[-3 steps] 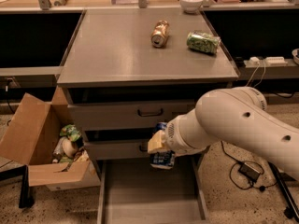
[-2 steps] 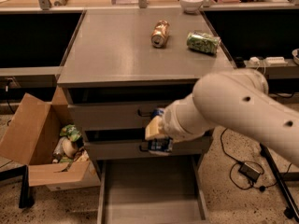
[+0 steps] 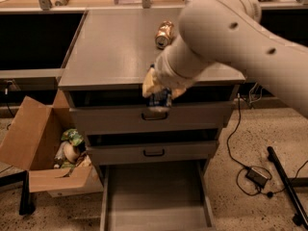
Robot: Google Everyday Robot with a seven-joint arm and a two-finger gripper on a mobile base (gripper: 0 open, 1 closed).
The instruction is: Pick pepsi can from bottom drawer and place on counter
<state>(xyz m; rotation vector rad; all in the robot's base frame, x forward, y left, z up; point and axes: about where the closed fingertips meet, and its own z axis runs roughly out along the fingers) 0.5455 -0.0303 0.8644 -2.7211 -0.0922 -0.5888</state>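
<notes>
My gripper (image 3: 160,96) hangs at the end of the big white arm, just in front of the counter's front edge and over the top drawer. It is shut on the pepsi can (image 3: 160,100), a dark blue can partly hidden by the tan fingers (image 3: 150,84). The counter (image 3: 110,52) is the flat grey top of the cabinet. The bottom drawer (image 3: 154,191) is pulled out below, and its bare grey floor shows nothing on it.
A gold-brown can (image 3: 164,33) lies on the counter, behind the arm. Two grey drawers with black handles (image 3: 154,115) are closed. An open cardboard box (image 3: 43,148) with trash stands at the left. Cables and a black stand leg (image 3: 284,186) lie on the floor at the right.
The arm has risen with the pepsi can, from the level of the second drawer to the counter's front edge. It now hides the green can and the white bowl.
</notes>
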